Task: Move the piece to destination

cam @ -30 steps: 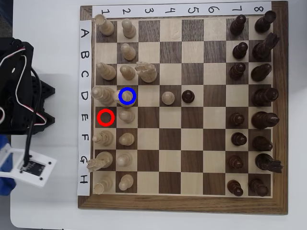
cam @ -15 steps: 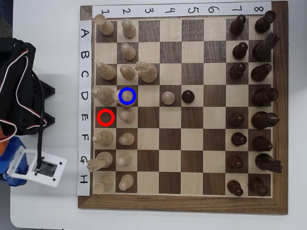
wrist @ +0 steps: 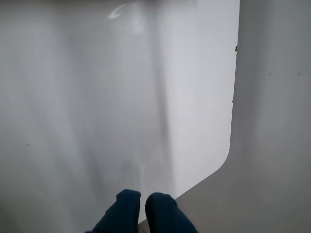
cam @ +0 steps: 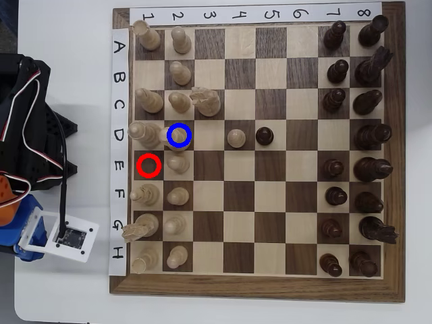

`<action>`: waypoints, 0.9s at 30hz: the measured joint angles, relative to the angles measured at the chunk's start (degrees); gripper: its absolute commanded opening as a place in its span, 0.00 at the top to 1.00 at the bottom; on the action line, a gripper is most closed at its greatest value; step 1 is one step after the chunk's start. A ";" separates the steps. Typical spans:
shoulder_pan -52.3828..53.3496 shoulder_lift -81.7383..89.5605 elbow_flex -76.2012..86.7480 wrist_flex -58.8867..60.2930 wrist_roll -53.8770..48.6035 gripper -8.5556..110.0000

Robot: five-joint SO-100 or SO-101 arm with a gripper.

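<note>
Overhead view: chessboard (cam: 260,287) on white table (cam: 67,101). Piece (cam: 171,134) stands on destination (cam: 179,136), the blue-ringed dark square, row D column 2. Red-ringed square (cam: 149,165) just below-left holds nothing. One light pawn (cam: 235,138) and one dark pawn (cam: 264,135) side by side mid-board. Arm (cam: 27,135) sits left of board, well apart from piece. Wrist view: gripper (wrist: 143,201), two blue fingertips nearly touching, nothing held, over bare table.

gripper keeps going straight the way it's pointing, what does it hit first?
Likely just the bare white table. In the wrist view the gripper, fingertips together, points over empty tabletop near its rounded corner; no chess piece or board lies ahead. Depth is unclear.
</note>
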 measured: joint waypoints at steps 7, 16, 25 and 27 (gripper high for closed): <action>-0.70 0.00 0.00 -0.88 -2.20 0.93; -1.58 0.00 0.00 -0.88 -3.08 0.93; -1.58 0.00 0.00 -0.88 -2.55 0.93; -2.20 0.00 0.00 -0.88 -2.55 0.93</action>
